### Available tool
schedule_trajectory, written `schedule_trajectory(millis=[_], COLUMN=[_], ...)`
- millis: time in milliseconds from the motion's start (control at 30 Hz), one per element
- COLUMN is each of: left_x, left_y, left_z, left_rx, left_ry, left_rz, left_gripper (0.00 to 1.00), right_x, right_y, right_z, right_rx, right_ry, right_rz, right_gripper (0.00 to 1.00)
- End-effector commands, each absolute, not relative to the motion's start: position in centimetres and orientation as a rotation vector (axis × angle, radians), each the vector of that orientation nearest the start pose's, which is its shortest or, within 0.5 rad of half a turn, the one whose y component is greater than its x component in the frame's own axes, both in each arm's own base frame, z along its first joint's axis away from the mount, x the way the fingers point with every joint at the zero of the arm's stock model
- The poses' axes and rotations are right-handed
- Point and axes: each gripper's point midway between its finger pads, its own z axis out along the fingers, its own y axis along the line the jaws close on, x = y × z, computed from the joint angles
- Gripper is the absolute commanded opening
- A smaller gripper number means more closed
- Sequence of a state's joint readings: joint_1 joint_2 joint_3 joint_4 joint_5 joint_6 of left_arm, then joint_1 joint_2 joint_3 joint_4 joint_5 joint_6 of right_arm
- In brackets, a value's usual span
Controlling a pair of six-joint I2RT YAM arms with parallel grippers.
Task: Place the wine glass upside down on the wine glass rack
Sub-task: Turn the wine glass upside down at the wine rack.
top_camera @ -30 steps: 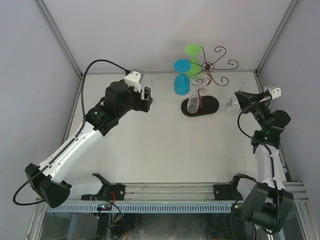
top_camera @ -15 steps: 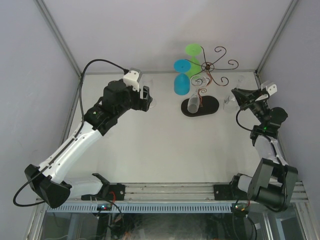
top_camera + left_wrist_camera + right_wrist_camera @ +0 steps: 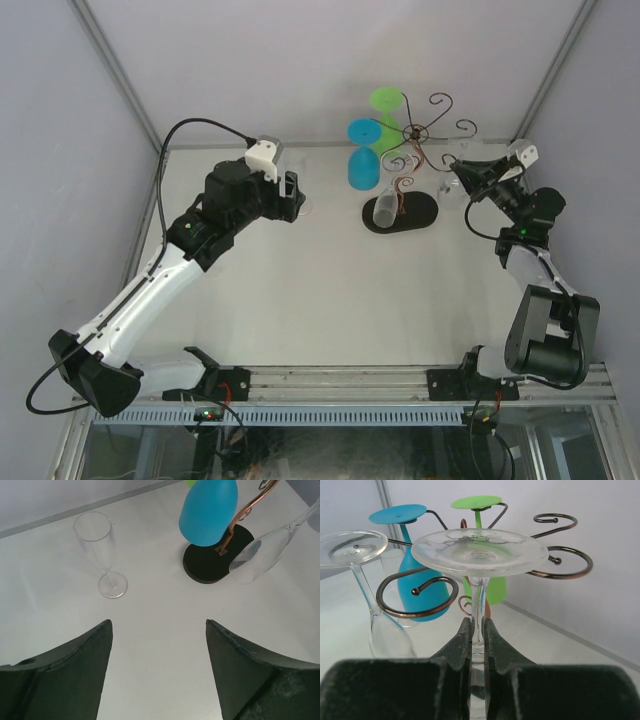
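Right wrist view, one rack (image 3: 589, 562), three hung glasses (image 3: 417, 577), one wine glass (image 3: 480, 552) held.

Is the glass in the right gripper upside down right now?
Upside down: the wine glass has its foot on top, stem clamped in the right gripper.

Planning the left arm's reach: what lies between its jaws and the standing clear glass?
Only bare table lies between the left gripper and the glass, shown in the left wrist view.
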State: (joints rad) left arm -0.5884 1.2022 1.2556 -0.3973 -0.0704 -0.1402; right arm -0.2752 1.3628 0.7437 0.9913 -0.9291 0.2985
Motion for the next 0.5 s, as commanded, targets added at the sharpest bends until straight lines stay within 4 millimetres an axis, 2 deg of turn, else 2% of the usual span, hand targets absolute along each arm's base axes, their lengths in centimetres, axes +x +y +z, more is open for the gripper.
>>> schedule_trajectory(millis=[0,267,467], left_x=[32.4,32.5,32.6], left_y=[-20.9,-20.8,-20.7], left_z=[32.1,31.9,31.7], left_rx=[0.360,0.358,0.356], left_ry=[1.850,1.857,1.861], left_rz=[-0.463,-0.461,-0.458], left_gripper=[0.78,0.78,0.78], right_x=[40.8,42.2,42.4], right_y=[4.8,6.2,7.5], right_z=[32.4,31.5,31.1], right_rx=[-0.538,-0.569,-0.608], right_ry=[1.223,1.234,1.231], right_rz=[0.526,0.569,0.597], right_gripper=[0.00,0.00,0.00])
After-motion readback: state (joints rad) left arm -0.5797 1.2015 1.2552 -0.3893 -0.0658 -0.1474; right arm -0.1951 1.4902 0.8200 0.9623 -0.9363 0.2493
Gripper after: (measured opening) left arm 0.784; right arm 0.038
